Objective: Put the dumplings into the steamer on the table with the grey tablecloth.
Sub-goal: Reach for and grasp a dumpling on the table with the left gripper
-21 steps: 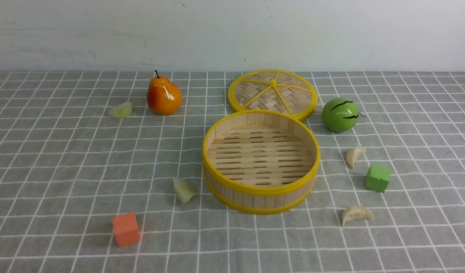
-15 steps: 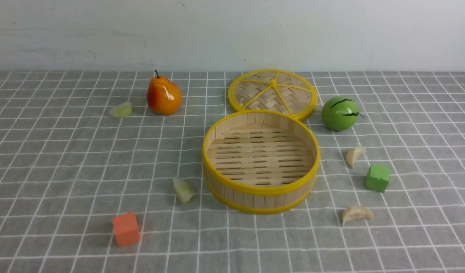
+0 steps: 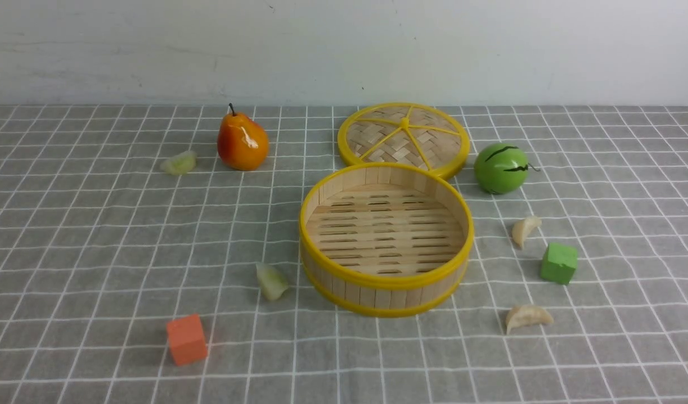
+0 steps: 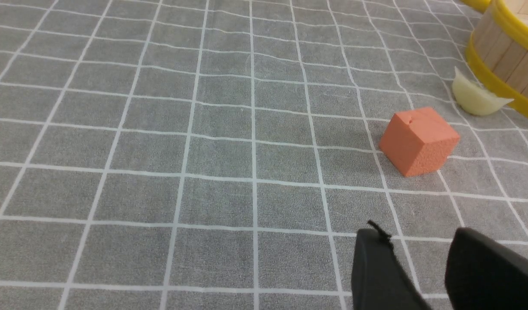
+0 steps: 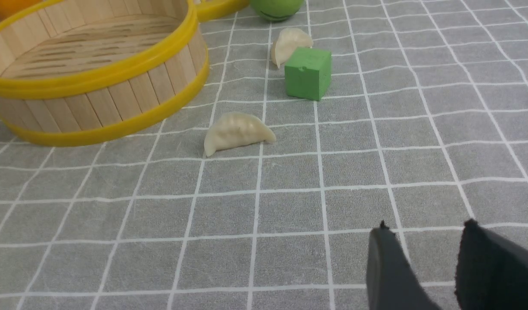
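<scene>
The steamer (image 3: 377,294) stands empty in the middle of the grey tablecloth (image 3: 97,252). Two pale green dumplings lie to its left, one far back (image 3: 179,163) and one against its wall (image 3: 271,280). Two cream dumplings lie to its right, one farther (image 3: 524,229) and one nearer (image 3: 527,316). Neither arm shows in the front view. My left gripper (image 4: 419,237) is open and empty above the cloth, short of the orange cube (image 4: 419,140) and the green dumpling (image 4: 477,97). My right gripper (image 5: 427,230) is open and empty, well short of the nearer cream dumpling (image 5: 238,131).
The woven lid (image 3: 403,137) lies behind the steamer. A toy pear (image 3: 242,143) stands back left and a green melon (image 3: 500,168) back right. A green cube (image 3: 559,262) sits between the two cream dumplings, and the orange cube (image 3: 186,339) at front left.
The green melon has rolled slightly to the left. Nothing else has moved.
</scene>
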